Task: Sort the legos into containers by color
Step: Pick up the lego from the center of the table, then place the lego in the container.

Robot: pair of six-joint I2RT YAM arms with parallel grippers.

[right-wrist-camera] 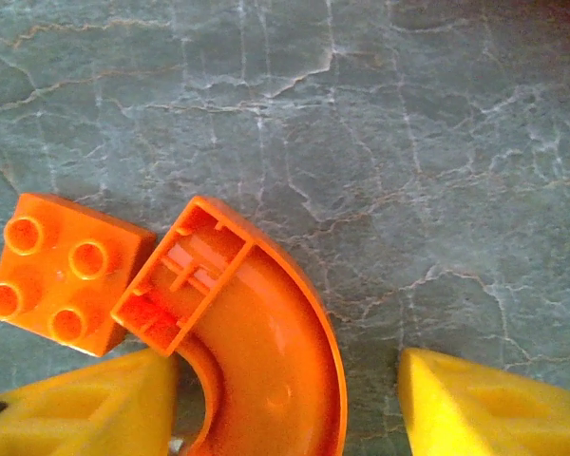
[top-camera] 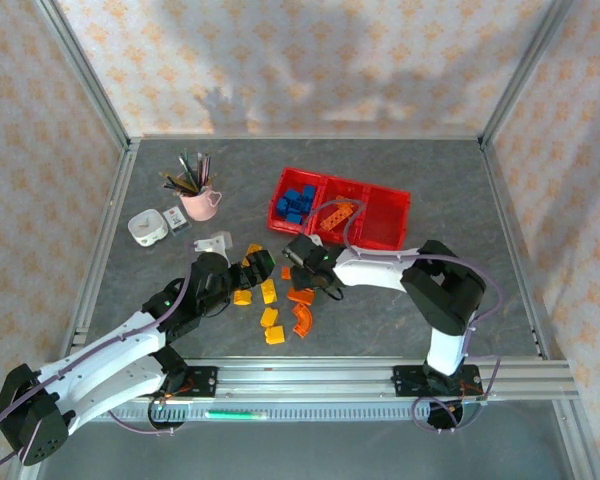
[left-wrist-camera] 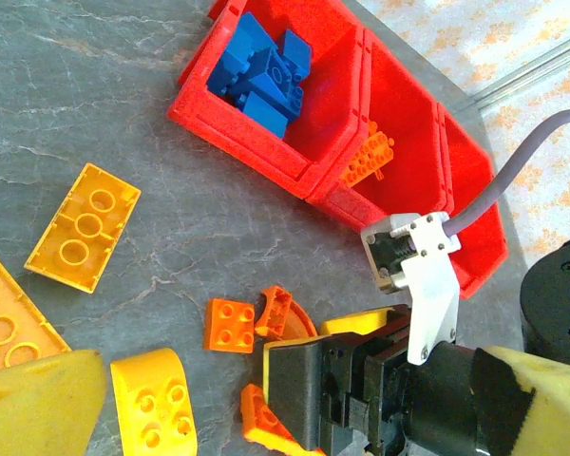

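The orange arch (right-wrist-camera: 266, 342) lies flat on the desk (top-camera: 430, 170), just on the near side of the red bins (top-camera: 385, 222), by the corner of their left compartment. An orange four-stud brick (right-wrist-camera: 62, 275) touches its open, ribbed end. The right pincer (right-wrist-camera: 290, 408) stands spread astride it. One yellow fingertip is close against the inner curve, and the other stands off the outer curve with bare desk between, so nothing is pinched yet. The arch looks like hard, hollow plastic: light, stiff, unlikely to break, but glossy. Its rounded outer face would probably let a pad slide, so the better hold is likely across the band where the two curves run nearly parallel, or on the squared end. A squeeze may nudge the square brick next to it. The left pincer (top-camera: 260, 264) is also spread and holds nothing, hovering over the yellow bricks (top-camera: 269, 291) further out from the bins. Blue bricks (top-camera: 297, 203) fill the left compartment and an orange piece (top-camera: 337, 218) sits in the middle one. The arch's lower end is cut off by the wrist picture's edge, and I cannot tell whether the nearer fingertip actually touches it. From above, the pincer covers the arch, and the left arm may hide more bricks.
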